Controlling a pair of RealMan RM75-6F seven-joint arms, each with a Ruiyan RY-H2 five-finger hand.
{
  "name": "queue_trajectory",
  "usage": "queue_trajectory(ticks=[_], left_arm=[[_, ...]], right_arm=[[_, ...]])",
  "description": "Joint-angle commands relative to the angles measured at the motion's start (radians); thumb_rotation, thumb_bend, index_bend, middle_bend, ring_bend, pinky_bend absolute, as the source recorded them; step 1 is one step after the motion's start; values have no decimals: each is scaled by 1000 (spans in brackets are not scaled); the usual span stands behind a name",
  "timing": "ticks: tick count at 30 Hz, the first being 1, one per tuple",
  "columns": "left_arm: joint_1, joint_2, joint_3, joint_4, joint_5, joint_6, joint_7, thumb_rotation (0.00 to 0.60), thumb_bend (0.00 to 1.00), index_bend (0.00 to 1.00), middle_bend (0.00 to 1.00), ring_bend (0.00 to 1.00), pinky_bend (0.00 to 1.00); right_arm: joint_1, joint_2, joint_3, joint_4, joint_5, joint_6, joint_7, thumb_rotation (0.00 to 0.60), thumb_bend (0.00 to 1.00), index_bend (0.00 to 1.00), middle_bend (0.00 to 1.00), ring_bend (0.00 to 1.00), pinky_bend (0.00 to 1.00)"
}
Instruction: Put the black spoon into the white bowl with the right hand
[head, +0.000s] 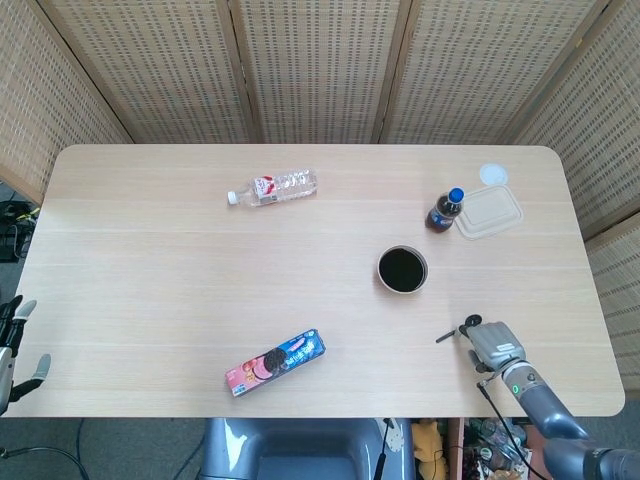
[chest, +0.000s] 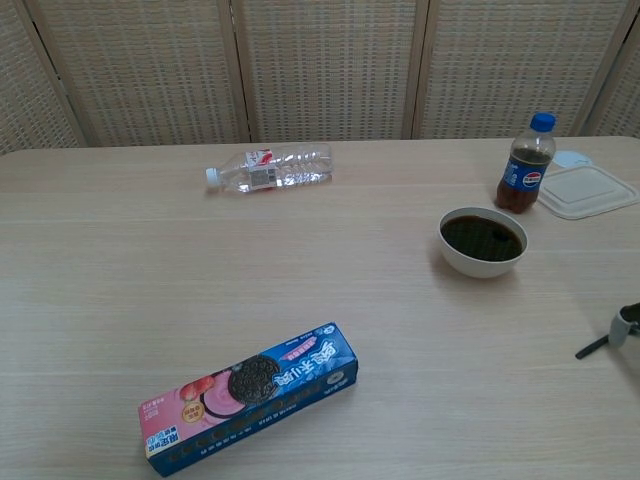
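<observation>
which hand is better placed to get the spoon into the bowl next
The right hand. It already holds the black spoon just near-right of the white bowl, which holds dark liquid. The left hand is off the far left table edge, holding nothing.
</observation>
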Motion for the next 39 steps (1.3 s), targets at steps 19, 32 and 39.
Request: queue_trajectory(ticks=[19,32,39], left_arm=[[-8,-11,-5,26,0,-10,-26,600,404,0,0,0,0],[-7,-9,-8,43,-4,-10,-45,600,403,0,0,0,0],[-7,-8,-7,46,-3,-10,-48,600,403,0,0,0,0]], right_arm=[[7,80,18,-167,31,113,-60,600,613,406,656,732,959],[-67,-66,51,-65,-156,318,1,600,495,484,405,419,697],[-81,-102,61,-24,-179,330,21,600,440,501,223,173,241]])
